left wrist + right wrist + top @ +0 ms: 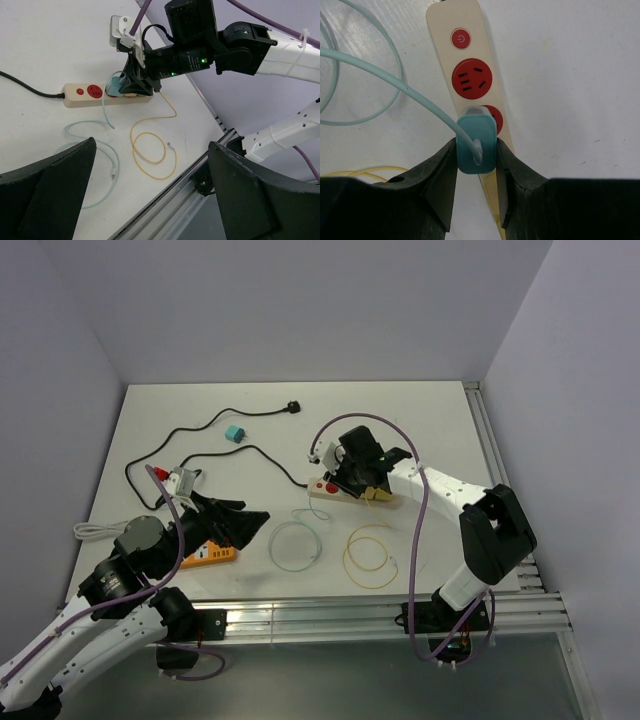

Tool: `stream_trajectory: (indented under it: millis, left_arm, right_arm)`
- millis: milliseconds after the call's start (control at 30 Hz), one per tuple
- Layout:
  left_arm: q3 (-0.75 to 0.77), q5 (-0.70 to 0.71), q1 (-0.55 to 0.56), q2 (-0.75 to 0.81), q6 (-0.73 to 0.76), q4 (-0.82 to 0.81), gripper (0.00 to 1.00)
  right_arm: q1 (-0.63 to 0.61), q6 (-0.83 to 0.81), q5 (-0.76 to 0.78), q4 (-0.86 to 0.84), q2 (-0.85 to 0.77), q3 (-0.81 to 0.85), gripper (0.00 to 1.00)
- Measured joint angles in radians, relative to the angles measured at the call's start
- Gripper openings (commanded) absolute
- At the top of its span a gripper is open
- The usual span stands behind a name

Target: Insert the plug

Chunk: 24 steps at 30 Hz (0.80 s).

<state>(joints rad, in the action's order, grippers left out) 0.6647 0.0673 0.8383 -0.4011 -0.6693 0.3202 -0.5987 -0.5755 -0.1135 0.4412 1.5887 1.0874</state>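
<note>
Black right fingers (pixel 449 172) clenched partway on the two flanks of a small teal rectangular plastic plug (pixel 476 137), one pad to each side, nothing else in the grip. Plug over the second red socket of a long cream plastic power strip (pixel 442 22), covering most of that socket. Prongs hidden beneath the body, so no telling how deep seated, or whether seated at all. First red socket and round red power button bare, farther along the strip. Pale teal rubber cable (pixel 395 82) out of the plug's back, arcing away to a loose loop on the white counter (pixel 430 430). Thin yellow coiled cable (pixel 368 555) just beside that loop, one end lost beneath the right arm. Near end of the strip likewise lost behind the fingers in the right wrist view. Black cord (pixel 25 87) out of the strip's button end. Black left fingers (pixel 47 192) spread wide, released, holding and touching nothing, above the counter and apart from the strip, to its left. Only their tips in the left wrist view, cropped by the bottom edge. Flat orange plastic box (pixel 212 555) partly covered by the left arm, markings too small to read.
</note>
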Motion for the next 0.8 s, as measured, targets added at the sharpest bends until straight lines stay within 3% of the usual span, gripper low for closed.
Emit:
stream_trajectory:
  millis: [800]
  left_arm:
    - [0.0, -0.018, 0.0, 0.0, 0.0, -0.002, 1.0]
  right_arm:
    - [0.035, -0.042, -0.029, 0.062, 0.046, 0.052, 0.0]
